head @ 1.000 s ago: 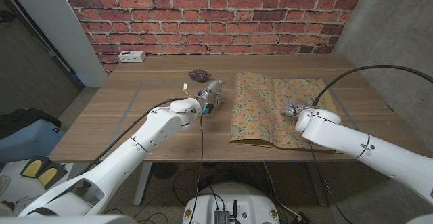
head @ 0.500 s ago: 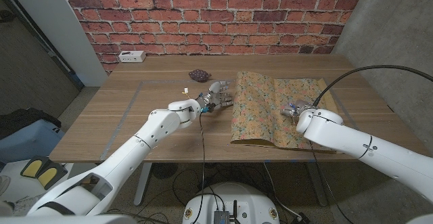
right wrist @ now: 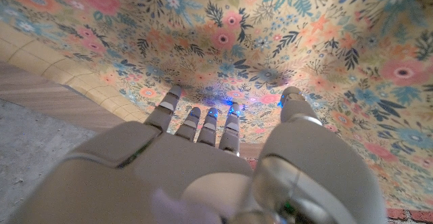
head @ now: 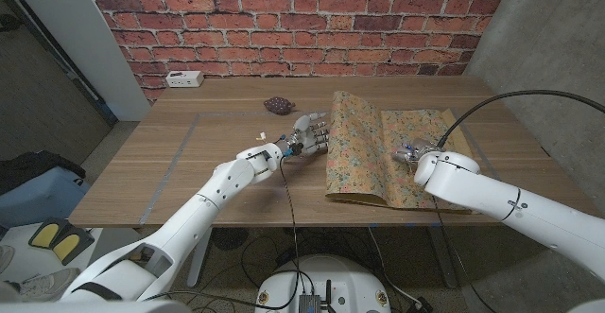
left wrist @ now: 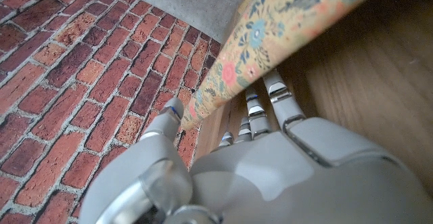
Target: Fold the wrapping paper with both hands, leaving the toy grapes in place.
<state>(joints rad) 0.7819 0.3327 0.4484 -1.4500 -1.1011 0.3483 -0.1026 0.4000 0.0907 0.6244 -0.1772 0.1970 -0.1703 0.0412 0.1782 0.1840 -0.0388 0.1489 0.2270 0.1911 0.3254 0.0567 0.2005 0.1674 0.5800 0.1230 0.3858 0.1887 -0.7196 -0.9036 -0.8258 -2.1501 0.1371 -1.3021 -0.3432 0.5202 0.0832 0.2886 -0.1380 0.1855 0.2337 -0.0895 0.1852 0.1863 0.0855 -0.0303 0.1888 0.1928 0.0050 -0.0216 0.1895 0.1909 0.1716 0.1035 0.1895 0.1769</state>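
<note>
While the paper [head: 392, 157] lies on the desk [head: 170, 176] with its long axis running away from the robot, the left robot hand [head: 308, 135] reaches under its lifted left edge, the right robot hand [head: 413, 152] spreads on the sheet, and the grapes [head: 277, 104] sit well behind.

A white power strip [head: 183, 78] lies at the wooden table's [head: 170, 171] far edge, against the red brick wall [head: 284, 20].

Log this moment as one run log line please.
stage: fold starting | left hand: fingers under wrapping paper left edge | right hand: on paper | toy grapes: on table, clear of paper
</note>
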